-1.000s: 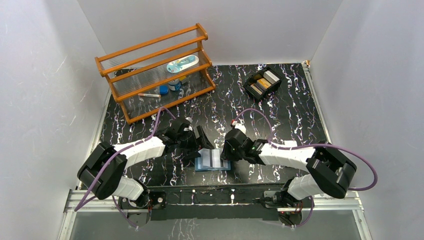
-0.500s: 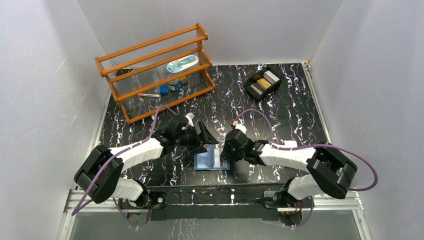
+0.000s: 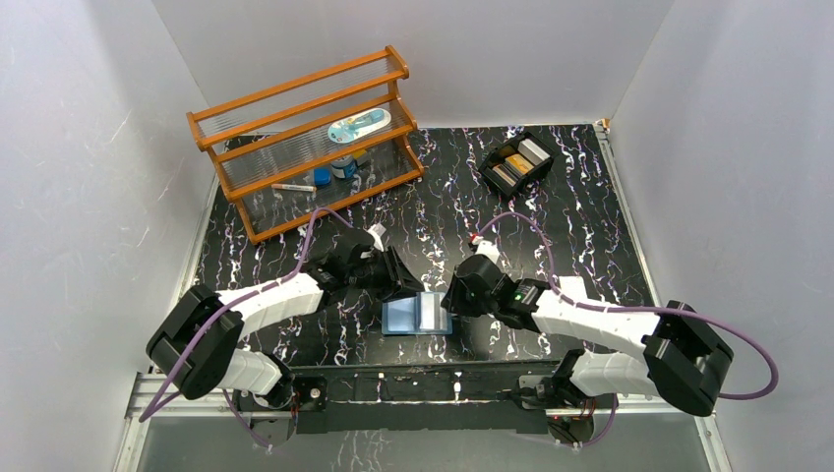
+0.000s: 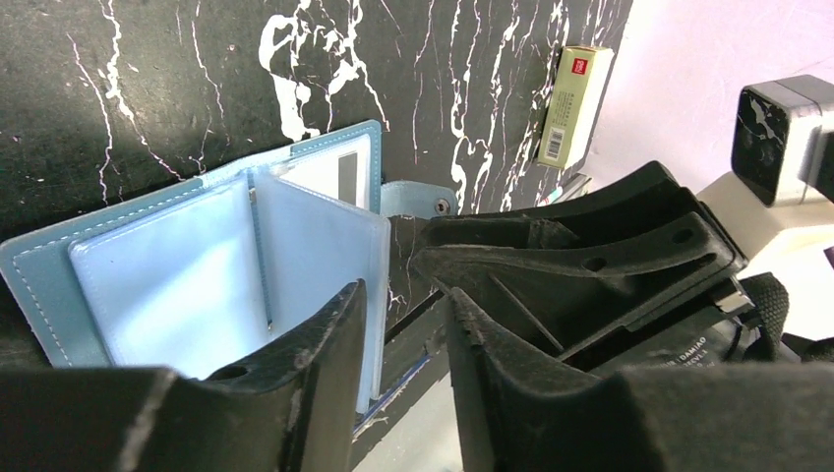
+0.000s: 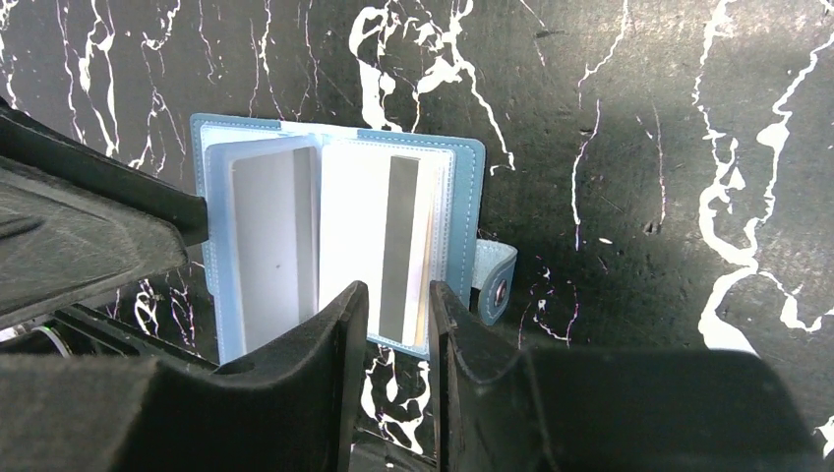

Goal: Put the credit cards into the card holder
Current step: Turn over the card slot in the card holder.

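Observation:
The card holder (image 3: pixel 398 317) lies open and flat on the table between both grippers, its snap tab (image 5: pixel 492 280) at its right edge. In the right wrist view a pale credit card (image 5: pixel 354 226) with a grey stripe sits in its right half. Another one (image 5: pixel 261 246) shows behind a clear sleeve on the left. My left gripper (image 3: pixel 401 282) hovers at the holder's (image 4: pixel 39 285) far left corner, its jaws a narrow gap apart with nothing between them. Just right of the holder, my right gripper (image 3: pixel 454 295) also stands narrowly open and empty. More credit cards (image 3: pixel 518 162) lie in a black tray.
The black tray (image 3: pixel 500 155) sits at the back right of the marbled black table. A wooden shelf rack (image 3: pixel 305 138) with small items stands at the back left. A small box (image 4: pixel 572 103) lies on the table behind the right forearm.
My left gripper's jaws have narrowed from wide apart and it has drawn back off the holder. The right arm has swung its elbow rightward, pulling its gripper slightly away from the holder.

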Robot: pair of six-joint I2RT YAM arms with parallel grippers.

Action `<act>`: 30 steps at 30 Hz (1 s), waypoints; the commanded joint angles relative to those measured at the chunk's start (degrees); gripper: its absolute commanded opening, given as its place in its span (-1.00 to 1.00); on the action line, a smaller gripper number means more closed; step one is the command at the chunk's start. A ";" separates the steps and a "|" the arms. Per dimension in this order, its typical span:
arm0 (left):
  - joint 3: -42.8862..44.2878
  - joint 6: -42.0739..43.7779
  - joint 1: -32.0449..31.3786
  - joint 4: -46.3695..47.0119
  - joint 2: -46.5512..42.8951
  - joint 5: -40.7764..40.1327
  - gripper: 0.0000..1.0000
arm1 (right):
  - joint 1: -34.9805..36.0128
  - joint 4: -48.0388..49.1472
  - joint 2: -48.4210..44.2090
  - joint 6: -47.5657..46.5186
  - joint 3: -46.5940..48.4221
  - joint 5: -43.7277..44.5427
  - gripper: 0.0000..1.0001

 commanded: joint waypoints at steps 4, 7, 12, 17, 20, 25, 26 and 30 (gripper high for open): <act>0.18 1.67 -1.04 -0.91 -0.02 -1.08 -0.62 | 0.11 0.51 -1.53 0.36 0.81 0.60 -0.25; -0.04 1.70 -1.34 -0.27 1.84 -0.85 -0.67 | 0.11 0.34 -1.98 0.23 1.12 0.32 -0.25; 0.52 1.90 -2.40 0.62 3.84 -0.56 -0.74 | 0.09 -0.82 -3.64 -0.23 1.73 0.94 -0.25; 2.01 2.81 -2.73 -1.49 4.30 -0.99 -0.67 | 0.11 -1.72 -5.13 -1.09 2.30 2.06 -0.24; 2.40 3.12 -2.68 -2.77 4.09 -1.33 -0.56 | 0.04 -1.60 -5.40 -1.39 2.46 2.15 -0.24; 5.46 5.89 -2.75 -13.79 1.49 -7.27 -0.41 | 0.08 -0.97 -5.27 -3.27 3.40 2.42 -0.23; 6.25 6.49 -2.69 -16.15 0.78 -8.66 -0.32 | 0.09 -0.94 -5.17 -3.86 3.85 2.80 -0.22; 8.18 9.01 -2.64 -22.33 -3.92 -12.93 -0.12 | 0.01 -3.30 -4.36 -7.21 7.42 6.98 -0.16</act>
